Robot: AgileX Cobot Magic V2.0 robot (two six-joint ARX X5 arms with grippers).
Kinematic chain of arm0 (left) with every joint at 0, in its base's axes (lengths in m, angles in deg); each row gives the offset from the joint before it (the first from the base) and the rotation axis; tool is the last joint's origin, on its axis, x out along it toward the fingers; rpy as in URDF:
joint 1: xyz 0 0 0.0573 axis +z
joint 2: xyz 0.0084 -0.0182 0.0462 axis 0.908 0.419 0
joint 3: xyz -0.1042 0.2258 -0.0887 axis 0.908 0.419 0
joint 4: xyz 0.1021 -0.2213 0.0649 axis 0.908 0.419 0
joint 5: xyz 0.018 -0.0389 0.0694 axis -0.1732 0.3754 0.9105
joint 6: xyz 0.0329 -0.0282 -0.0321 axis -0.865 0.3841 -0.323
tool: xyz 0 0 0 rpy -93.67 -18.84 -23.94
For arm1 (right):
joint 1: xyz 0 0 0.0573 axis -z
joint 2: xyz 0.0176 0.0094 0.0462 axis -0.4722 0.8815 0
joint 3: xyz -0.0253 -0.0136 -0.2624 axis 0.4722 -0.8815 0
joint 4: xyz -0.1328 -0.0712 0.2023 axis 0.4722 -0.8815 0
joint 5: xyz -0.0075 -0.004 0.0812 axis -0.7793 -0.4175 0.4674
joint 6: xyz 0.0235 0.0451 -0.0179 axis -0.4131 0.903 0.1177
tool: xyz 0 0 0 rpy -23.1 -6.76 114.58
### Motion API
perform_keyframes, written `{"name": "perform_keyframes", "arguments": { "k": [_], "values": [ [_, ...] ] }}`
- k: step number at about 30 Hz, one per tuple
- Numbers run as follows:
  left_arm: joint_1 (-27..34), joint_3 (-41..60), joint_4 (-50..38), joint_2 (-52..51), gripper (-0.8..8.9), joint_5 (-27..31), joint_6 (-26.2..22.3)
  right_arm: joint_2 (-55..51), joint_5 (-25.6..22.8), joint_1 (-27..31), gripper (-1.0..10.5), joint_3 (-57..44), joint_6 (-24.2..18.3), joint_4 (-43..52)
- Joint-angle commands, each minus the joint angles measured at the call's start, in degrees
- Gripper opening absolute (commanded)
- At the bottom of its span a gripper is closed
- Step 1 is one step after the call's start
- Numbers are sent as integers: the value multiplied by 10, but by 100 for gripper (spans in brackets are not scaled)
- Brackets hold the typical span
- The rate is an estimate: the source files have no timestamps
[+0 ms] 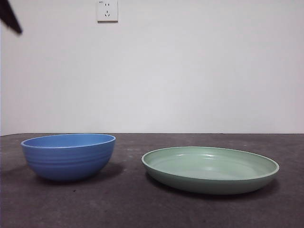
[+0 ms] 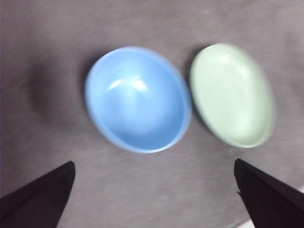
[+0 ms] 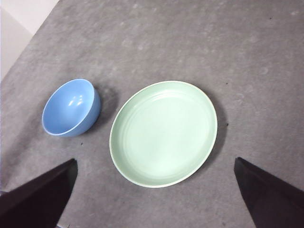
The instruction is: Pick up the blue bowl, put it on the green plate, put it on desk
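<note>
a round, deep, medium-blue bowl with faint horizontal ridges on its outer wall sits upright on a flat, dark grey-brown speckled desk. just beside it, not touching, lies a wide, shallow, pale mint-green plate with a raised rim, also flat on the desk and with nothing in it. a plain white wall rises behind, carrying a white power socket near its top.

the left gripper hangs above the blue bowl, its two black jaws spread wide apart and holding nothing (this view is blurred); the green plate shows alongside. the right gripper hovers high over the green plate, jaws likewise wide apart and empty, with the blue bowl off to one side. in the front view only a black tip shows at a top corner.
</note>
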Motion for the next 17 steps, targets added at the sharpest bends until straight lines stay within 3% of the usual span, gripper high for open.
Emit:
{"name": "perform_keyframes", "arguments": {
  "k": [1,11,17],
  "values": [
    [-1,-9,-11,40,622,26,-16,2,9,-1,541,9,-7,-5],
    [-2,-28,-81,249,621,29,-28,2,11,-1,541,9,-11,-34],
    [-6,-81,-81,356,619,29,-30,2,11,-1,541,9,-11,-34]
  ]
}}
